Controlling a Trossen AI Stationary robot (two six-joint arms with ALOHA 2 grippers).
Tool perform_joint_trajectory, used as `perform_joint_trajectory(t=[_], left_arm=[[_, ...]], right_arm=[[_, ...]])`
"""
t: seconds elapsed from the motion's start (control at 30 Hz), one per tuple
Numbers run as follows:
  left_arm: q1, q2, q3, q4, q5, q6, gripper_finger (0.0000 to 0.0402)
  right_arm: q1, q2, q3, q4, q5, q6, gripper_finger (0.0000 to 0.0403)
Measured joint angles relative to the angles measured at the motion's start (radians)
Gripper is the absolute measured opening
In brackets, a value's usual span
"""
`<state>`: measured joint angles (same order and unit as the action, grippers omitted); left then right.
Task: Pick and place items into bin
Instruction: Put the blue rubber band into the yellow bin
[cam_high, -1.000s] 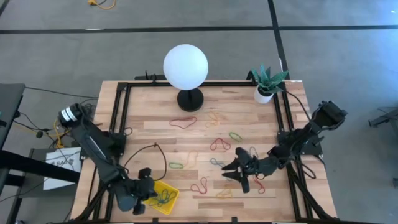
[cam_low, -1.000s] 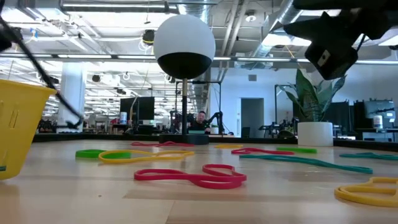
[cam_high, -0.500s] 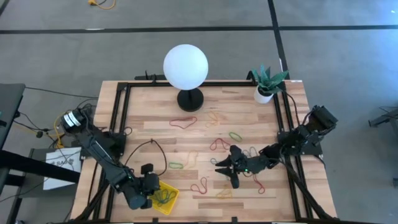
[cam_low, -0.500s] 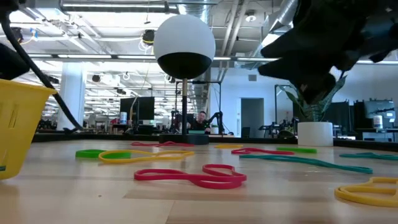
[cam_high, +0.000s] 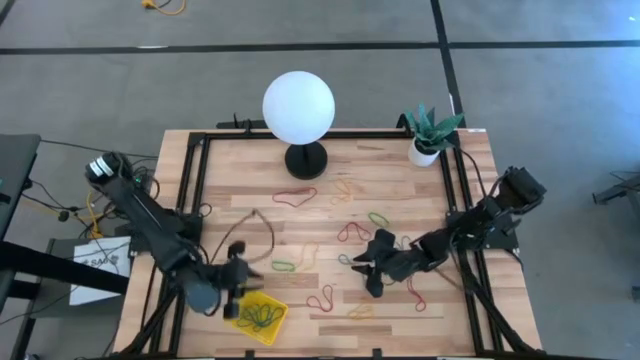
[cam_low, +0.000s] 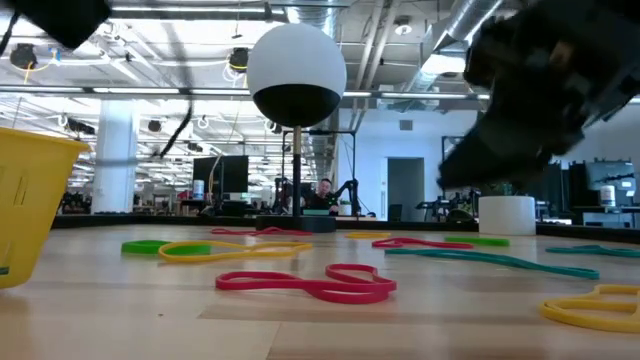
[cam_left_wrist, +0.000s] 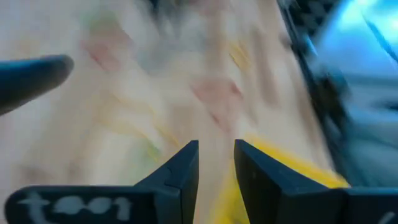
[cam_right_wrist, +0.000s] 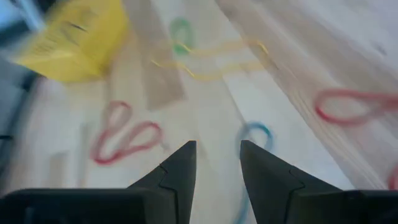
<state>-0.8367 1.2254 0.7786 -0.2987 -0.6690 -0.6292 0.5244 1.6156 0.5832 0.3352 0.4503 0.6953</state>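
High view: both grippers, left (cam_high: 232, 290) by bin (cam_high: 262, 315), right (cam_high: 368, 270), stand slightly parted, empty.

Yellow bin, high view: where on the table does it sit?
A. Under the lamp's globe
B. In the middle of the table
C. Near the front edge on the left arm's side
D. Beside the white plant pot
C: the yellow bin lies at the front-left, just below the left gripper, with bands in it.

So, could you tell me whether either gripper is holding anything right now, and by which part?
Neither holds anything. The left gripper is open and empty beside the yellow bin; the right gripper is open above the loose rubber bands.
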Motion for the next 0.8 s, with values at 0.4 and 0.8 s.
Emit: perform_joint_trajectory(t=[0.4, 0.8], left_arm=[[0.079, -0.191, 0.000, -0.005, -0.261, 0.181, 0.0087], [0.104, -0.191, 0.000, -0.026, -0.256, 0.181, 0.0087]], right_arm=[[0.015, 0.049, 0.218, -0.447, 0.096, -0.011, 0.0118], [-0.003, 0.172, 0.216, -0.466, 0.060, 0.070, 0.0118]])
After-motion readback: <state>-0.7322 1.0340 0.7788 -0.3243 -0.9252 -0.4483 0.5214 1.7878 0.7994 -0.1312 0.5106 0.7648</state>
